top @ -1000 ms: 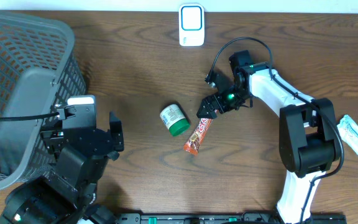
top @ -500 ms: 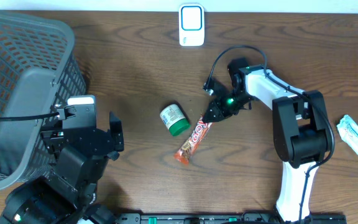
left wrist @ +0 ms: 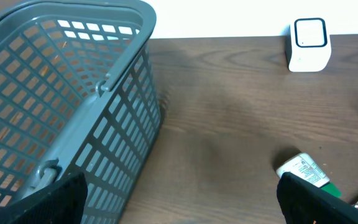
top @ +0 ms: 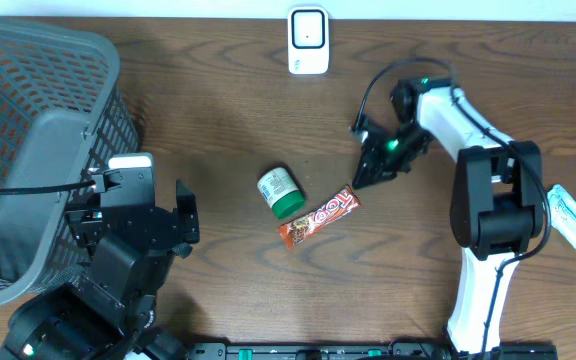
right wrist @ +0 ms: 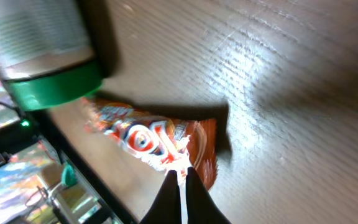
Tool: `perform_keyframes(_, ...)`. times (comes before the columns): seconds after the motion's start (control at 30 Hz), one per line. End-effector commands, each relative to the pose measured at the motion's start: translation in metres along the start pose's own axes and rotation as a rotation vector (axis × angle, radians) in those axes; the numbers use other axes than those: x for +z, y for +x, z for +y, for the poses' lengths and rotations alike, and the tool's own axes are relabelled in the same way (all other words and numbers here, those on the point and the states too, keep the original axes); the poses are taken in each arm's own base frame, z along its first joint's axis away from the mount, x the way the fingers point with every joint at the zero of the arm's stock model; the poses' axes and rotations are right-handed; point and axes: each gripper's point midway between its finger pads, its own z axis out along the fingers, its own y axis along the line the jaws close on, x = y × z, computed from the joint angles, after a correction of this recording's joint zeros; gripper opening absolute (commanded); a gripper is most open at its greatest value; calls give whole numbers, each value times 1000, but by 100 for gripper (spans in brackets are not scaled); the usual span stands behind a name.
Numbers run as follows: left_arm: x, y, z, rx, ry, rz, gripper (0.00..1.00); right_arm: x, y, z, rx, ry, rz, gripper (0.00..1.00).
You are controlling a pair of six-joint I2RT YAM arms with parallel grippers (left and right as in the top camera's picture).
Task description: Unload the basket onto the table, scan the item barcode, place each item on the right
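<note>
Counter (top: 218, 110): dark brown wood-grain top, matte finish, the grain running from left edge to right edge. It fills nearly the whole overhead view.

Wall (left wrist: 229, 15): plain, pale off-white, no markings to be made out. It meets the counter's far edge in a straight line and shows in the overhead view only as a thin strip.

Light: even and diffuse, with soft-edged shadows on the wood.

Glare patch (right wrist: 260, 68): bright whitish sheen across the grain, in the right wrist view.
</note>
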Motion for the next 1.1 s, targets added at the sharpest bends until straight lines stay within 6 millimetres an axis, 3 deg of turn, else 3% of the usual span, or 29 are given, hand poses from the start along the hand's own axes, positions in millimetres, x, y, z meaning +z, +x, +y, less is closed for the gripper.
perform_keyframes(0.0, -2, -2, 4, -11, -12, -9, 98, -24, -11, 11, -5, -39, -46, 2)
perform_keyframes(0.13, -2, -2, 4, -11, -12, -9, 98, -35, -14, 20, -1, -62, -61, 1)
perform_keyframes(0.17, -2, -2, 4, -11, -12, -9, 98, -34, -13, 18, 0, -53, -56, 6)
perform_keyframes(0.2, -2, -2, 4, -11, -12, -9, 98, -33, -11, 17, 3, -43, -46, 23)
perform_keyframes(0.23, -2, -2, 4, -11, -12, -9, 98, -31, -7, 16, 11, -41, -33, 51)
perform_keyframes(0.3, -2, -2, 4, -11, -12, -9, 98, -26, -1, 16, 52, -50, -7, 91)
perform_keyframes(0.33, -2, -2, 4, -11, -12, -9, 98, -23, 2, 16, 110, -53, 7, 99)
perform_keyframes(0.53, -2, -2, 4, -11, -12, -9, 98, 5, 19, -2, 637, 42, 67, 99)
perform_keyframes(0.67, -2, -2, 4, -11, -12, -9, 98, 17, 25, -15, 844, 167, 65, 99)
perform_keyframes(0.9, -2, -2, 4, -11, -12, -9, 98, 42, 28, -15, 959, 314, 40, 99)
perform_keyframes(1.07, -2, -2, 4, -11, -12, -9, 98, 71, 28, -13, 1026, 345, 4, 98)
